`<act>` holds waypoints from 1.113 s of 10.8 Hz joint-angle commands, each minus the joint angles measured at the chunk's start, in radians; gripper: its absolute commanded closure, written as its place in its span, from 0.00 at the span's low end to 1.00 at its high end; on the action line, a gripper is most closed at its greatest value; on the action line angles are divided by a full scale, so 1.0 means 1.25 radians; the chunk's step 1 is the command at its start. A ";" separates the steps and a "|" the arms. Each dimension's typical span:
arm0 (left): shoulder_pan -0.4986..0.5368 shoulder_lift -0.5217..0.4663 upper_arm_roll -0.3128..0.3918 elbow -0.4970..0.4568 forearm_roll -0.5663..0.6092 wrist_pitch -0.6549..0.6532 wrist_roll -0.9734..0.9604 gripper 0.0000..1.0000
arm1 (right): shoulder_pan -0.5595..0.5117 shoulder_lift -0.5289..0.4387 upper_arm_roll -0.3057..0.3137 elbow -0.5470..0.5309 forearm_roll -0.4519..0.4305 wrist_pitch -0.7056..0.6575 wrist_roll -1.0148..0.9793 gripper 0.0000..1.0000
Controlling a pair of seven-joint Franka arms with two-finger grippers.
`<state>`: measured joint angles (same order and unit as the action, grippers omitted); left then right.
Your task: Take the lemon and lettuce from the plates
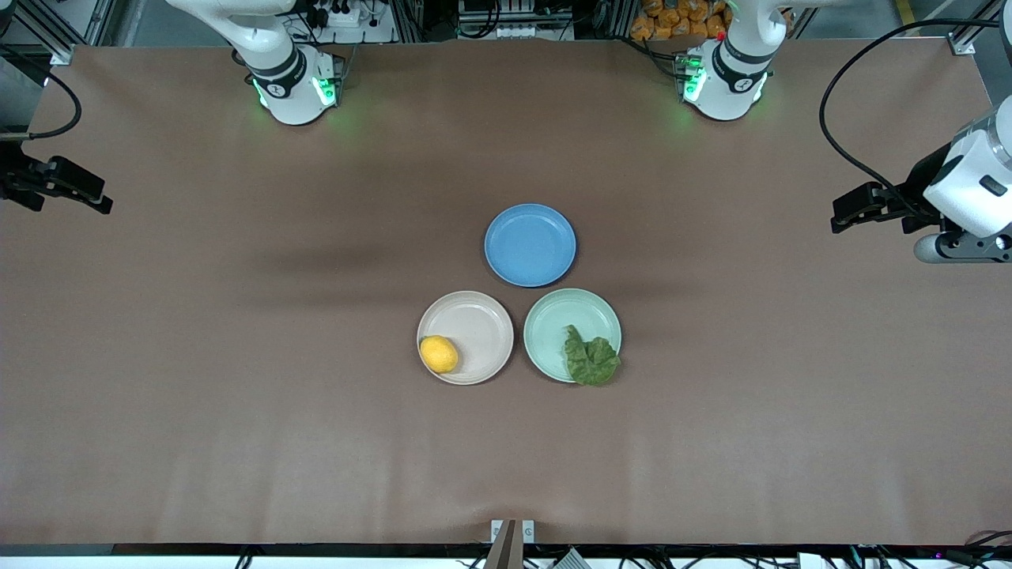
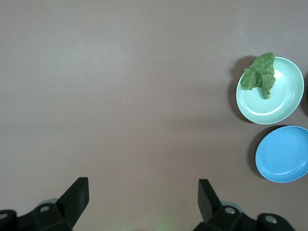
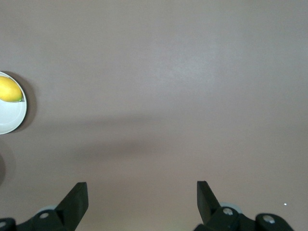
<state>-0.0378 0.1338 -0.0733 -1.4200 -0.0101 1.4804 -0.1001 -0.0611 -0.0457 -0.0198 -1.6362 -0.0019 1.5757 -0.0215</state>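
The yellow lemon lies on the beige-pink plate, at the rim toward the right arm's end; it also shows in the right wrist view. The dark green lettuce lies on the mint green plate, overhanging its rim nearest the front camera; it also shows in the left wrist view. My left gripper is open and empty, up over the left arm's end of the table. My right gripper is open and empty over the right arm's end. Both are well away from the plates.
An empty blue plate sits just farther from the front camera than the two plates, touching distance from both. It also shows in the left wrist view. The brown table mat spreads wide around the plates.
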 commanded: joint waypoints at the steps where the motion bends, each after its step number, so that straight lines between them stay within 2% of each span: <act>1: 0.000 -0.005 0.003 -0.003 -0.018 -0.004 -0.007 0.00 | -0.003 -0.003 0.001 -0.002 0.011 -0.001 -0.002 0.00; 12: 0.001 -0.004 0.003 -0.003 -0.014 -0.004 0.000 0.00 | -0.003 -0.001 0.001 -0.003 0.011 0.002 -0.004 0.00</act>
<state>-0.0377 0.1338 -0.0729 -1.4200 -0.0101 1.4804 -0.1001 -0.0611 -0.0450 -0.0199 -1.6362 -0.0019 1.5762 -0.0215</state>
